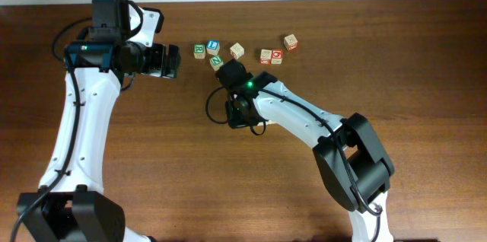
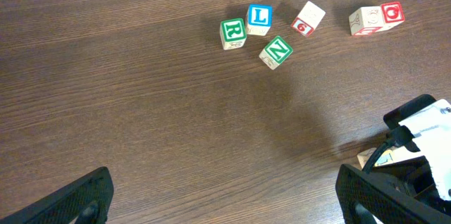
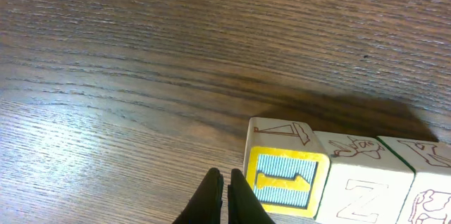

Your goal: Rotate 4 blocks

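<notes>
A dark wood table point(image 1: 396, 52) is lying under both arms. The right gripper point(image 3: 224, 190) is showing its fingers pressed together, pinching nothing, just beside the yellow-faced block point(image 3: 285, 178). That block is sitting at the left end of a touching row of 3, next to a cream Z block point(image 3: 363, 194) and another cream block point(image 3: 431, 182). The left gripper point(image 1: 175, 62) is hanging spread wide near the green R cube point(image 2: 232, 32), well apart from the row.

1. Overhead, the right arm point(image 1: 304, 116) hides most of the row of 3.
2. Right wrist view: the blocks point(image 3: 356, 182) are cut off at the bottom and right edges.
3. Left wrist view: one block point(image 2: 366, 158) sits mostly behind the arm.
</notes>
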`<state>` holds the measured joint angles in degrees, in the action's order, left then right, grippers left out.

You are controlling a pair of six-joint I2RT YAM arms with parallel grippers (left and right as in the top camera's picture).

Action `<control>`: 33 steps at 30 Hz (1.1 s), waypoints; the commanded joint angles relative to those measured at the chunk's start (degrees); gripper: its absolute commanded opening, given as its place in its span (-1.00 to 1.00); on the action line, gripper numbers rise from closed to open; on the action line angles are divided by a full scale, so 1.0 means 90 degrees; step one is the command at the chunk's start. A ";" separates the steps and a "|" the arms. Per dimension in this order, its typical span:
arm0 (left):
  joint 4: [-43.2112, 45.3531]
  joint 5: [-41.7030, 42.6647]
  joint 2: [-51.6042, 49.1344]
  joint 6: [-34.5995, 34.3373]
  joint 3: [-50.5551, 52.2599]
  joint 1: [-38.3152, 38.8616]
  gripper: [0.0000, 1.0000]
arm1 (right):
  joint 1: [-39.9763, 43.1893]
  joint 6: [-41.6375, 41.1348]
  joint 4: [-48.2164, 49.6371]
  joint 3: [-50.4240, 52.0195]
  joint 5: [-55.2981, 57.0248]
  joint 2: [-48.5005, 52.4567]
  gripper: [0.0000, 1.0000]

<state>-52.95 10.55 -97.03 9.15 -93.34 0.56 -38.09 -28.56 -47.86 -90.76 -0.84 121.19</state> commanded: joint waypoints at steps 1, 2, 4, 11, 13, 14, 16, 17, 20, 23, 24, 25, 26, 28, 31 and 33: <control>0.0012 0.0070 -0.0017 -0.0061 -0.0134 -0.0022 0.98 | 0.0007 -0.0078 -0.0005 -0.0063 0.0126 0.0112 -0.86; 0.0012 0.0070 -0.0017 -0.0061 -0.0134 -0.0022 0.98 | 0.0007 -0.0075 0.0012 -0.0080 0.0126 0.0109 -0.86; 0.0012 0.0070 -0.0017 -0.0061 -0.0136 -0.0022 0.98 | 0.0024 0.0002 0.0000 -0.0294 0.0126 0.0100 -0.85; 0.0012 0.0070 -0.0017 -0.0061 -0.0134 -0.0022 0.98 | 0.0032 0.0308 -0.0219 -0.1168 0.0714 0.0095 -0.84; 0.0012 0.0070 -0.0017 -0.0061 -0.0134 -0.0022 0.98 | 0.0032 0.0308 -0.0214 -0.1124 0.0945 0.0175 -0.84; 0.0012 0.0070 -0.0017 -0.0061 -0.0134 -0.0022 0.98 | 0.0032 0.0308 -0.0209 -0.1112 0.0959 0.0236 -0.85; 0.0012 0.0070 -0.0017 -0.0061 -0.0134 -0.0022 0.98 | 0.0032 0.0308 -0.0211 -0.1090 0.0959 0.0413 -0.85; 0.0012 0.0070 -0.0017 -0.0061 -0.0134 -0.0022 0.98 | 0.0032 0.0308 -0.0211 -0.1088 0.0957 0.0457 -0.85; 0.0012 0.0070 -0.0017 -0.0061 -0.0136 -0.0022 0.98 | 0.0032 0.0308 -0.0211 -0.1083 0.0959 0.0661 -0.85; 0.0012 0.0070 -0.0017 -0.0061 -0.0134 -0.0022 0.98 | 0.0029 0.0306 -0.0274 -0.1081 0.0957 0.0661 -0.85; 0.0012 0.0070 -0.0017 -0.0061 -0.0134 -0.0022 0.98 | 0.0029 0.0306 -0.0321 -0.1054 0.0957 0.0661 -0.85; 0.0012 0.0070 -0.0017 -0.0061 -0.0134 -0.0022 0.98 | 0.0032 0.0291 -0.0318 -0.1003 0.0957 0.0661 -0.85; 0.0012 0.0070 -0.0017 -0.0061 -0.0136 -0.0022 0.98 | 0.0032 0.0284 -0.0318 -0.0950 0.0957 0.0661 -0.85; 0.0012 0.0070 -0.0017 -0.0061 -0.0134 -0.0022 0.98 | 0.0032 0.0282 -0.0308 -0.0889 0.0957 0.0661 -0.85; 0.0012 0.0070 -0.0017 -0.0061 -0.0134 -0.0022 0.98 | 0.0032 0.0279 -0.0328 -0.0889 0.0954 0.0661 -0.85; 0.0012 0.0070 -0.0017 -0.0061 -0.0134 -0.0022 0.98 | 0.0032 0.0182 -0.0398 -0.0889 0.0959 0.0661 -0.85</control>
<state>-52.95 10.55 -97.01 9.15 -93.34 0.56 -38.02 -26.35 -50.87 -99.18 6.50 126.72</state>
